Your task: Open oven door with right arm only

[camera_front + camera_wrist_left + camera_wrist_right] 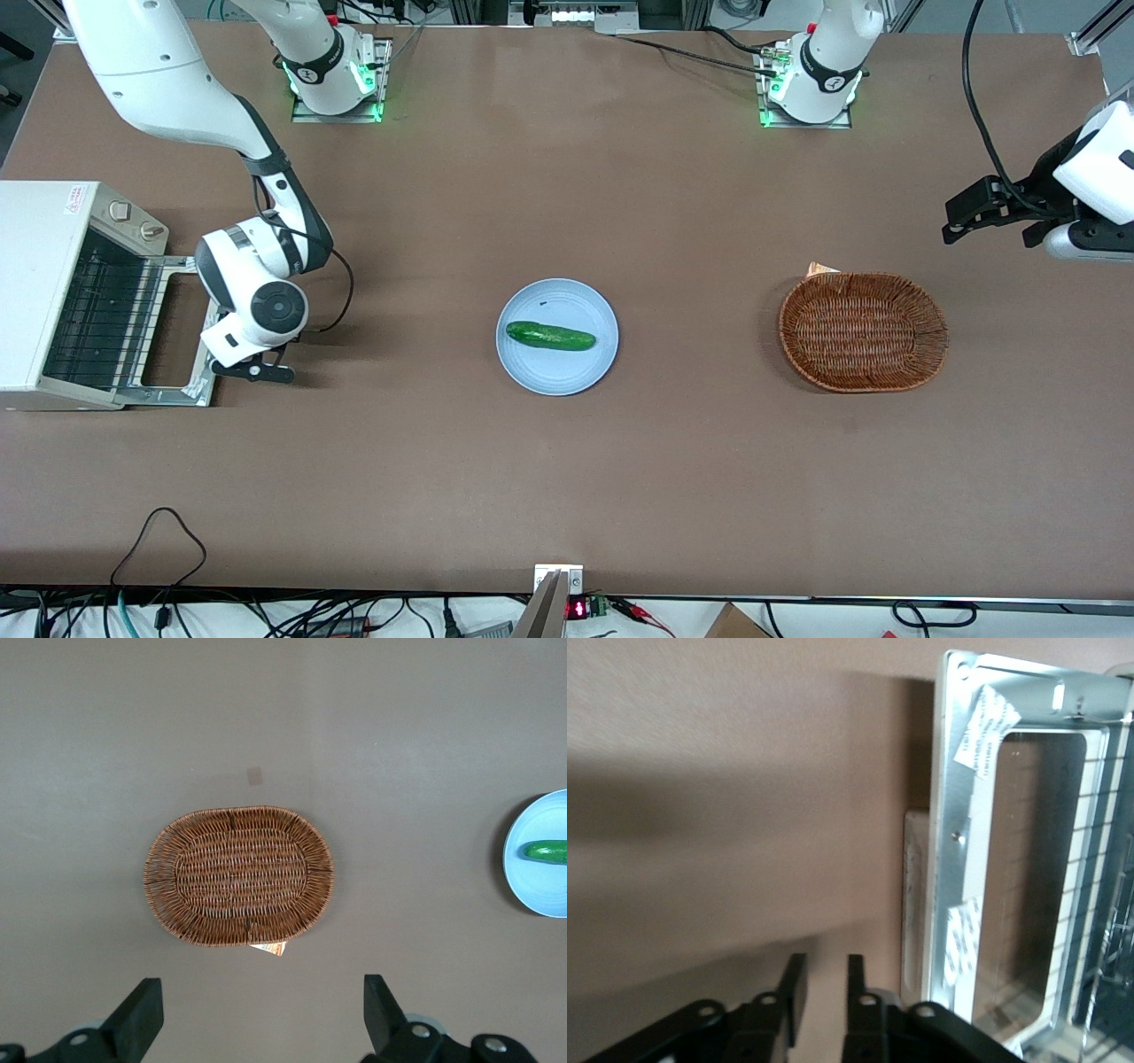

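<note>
The white toaster oven [40, 292] stands at the working arm's end of the table. Its oven door [168, 390] lies folded down flat on the table, and the wire rack [97, 310] inside shows. In the right wrist view the door's silver frame [957, 842] surrounds the glass window, with the bar handle [914, 904] along its outer edge. The right arm [257, 292] reaches down beside that edge. Its gripper [266, 372] [826, 979] hangs just off the handle, slightly open, with only bare table between the fingers [796, 988].
A light blue plate [532, 372] holding a green cucumber [549, 336] sits mid-table. A brown wicker basket [862, 330] [239, 875] lies toward the parked arm's end. Two knobs [133, 220] sit on the oven's face. A loose black cable [341, 292] trails by the wrist.
</note>
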